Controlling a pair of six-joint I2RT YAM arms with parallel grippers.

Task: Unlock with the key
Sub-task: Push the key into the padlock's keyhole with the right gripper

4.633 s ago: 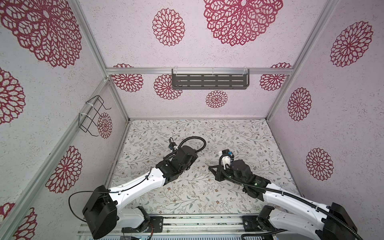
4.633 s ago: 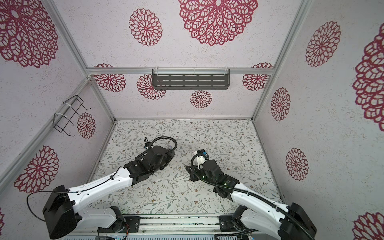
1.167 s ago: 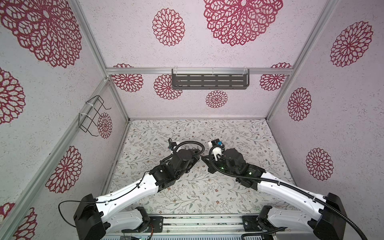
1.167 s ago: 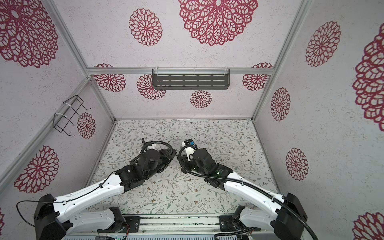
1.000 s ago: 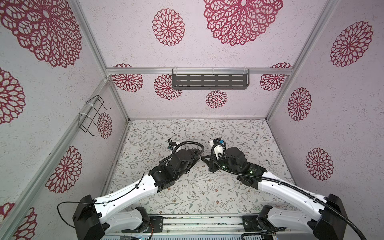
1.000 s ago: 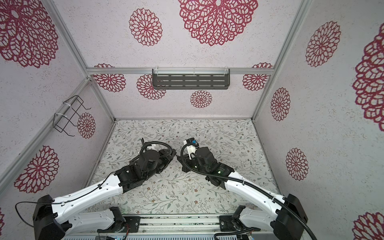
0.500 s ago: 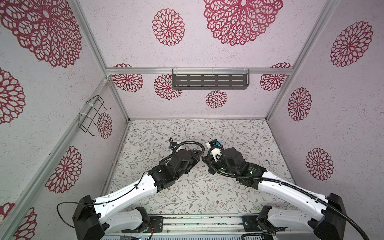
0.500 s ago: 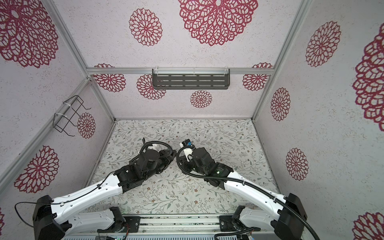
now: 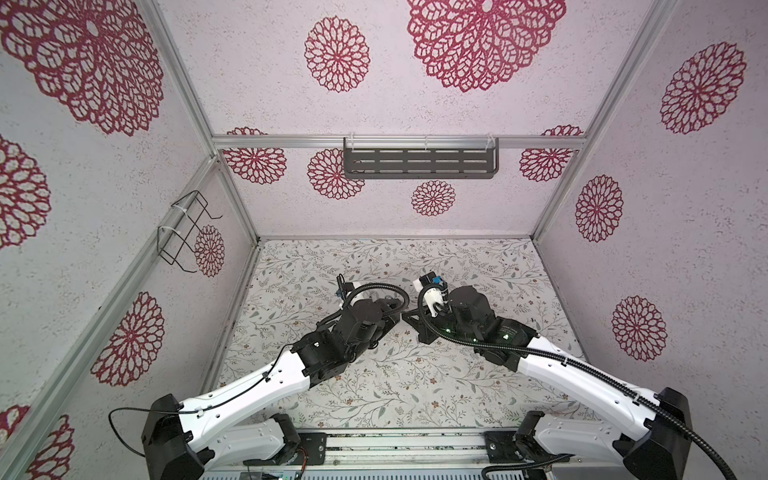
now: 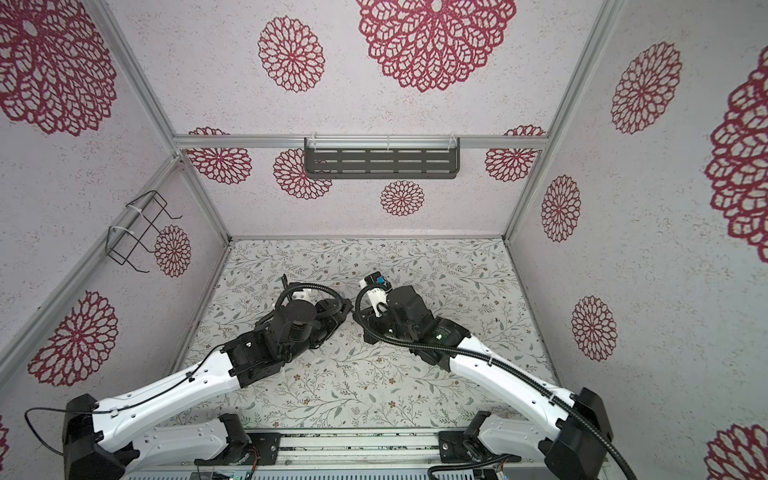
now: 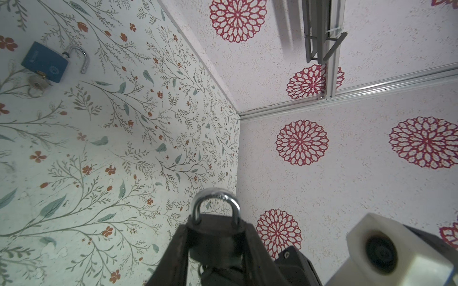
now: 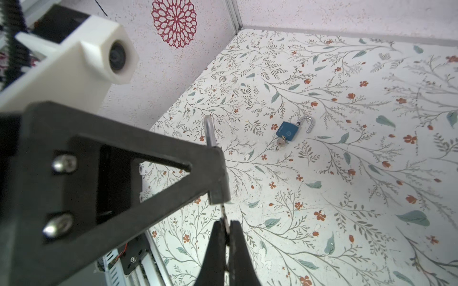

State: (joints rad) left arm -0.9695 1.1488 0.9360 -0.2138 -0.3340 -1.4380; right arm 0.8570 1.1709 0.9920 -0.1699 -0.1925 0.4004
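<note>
left fingers (image 11: 177,250) clamp padlock (image 11: 215,234). right fingers (image 12: 214,247) pinched shut on key (image 12: 225,218), blade in line w/ lock body, tip at its base. seated? can't tell.

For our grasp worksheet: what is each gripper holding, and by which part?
The left gripper clamps the dark padlock with silver shackle by its body. The right gripper pinches the thin metal key by its rear end.

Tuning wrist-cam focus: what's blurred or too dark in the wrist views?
Left wrist view: held padlock in the left gripper is underexposed, shackle top glints. Right wrist view: that gripper looms soft up close; blue padlock sharp.
</note>
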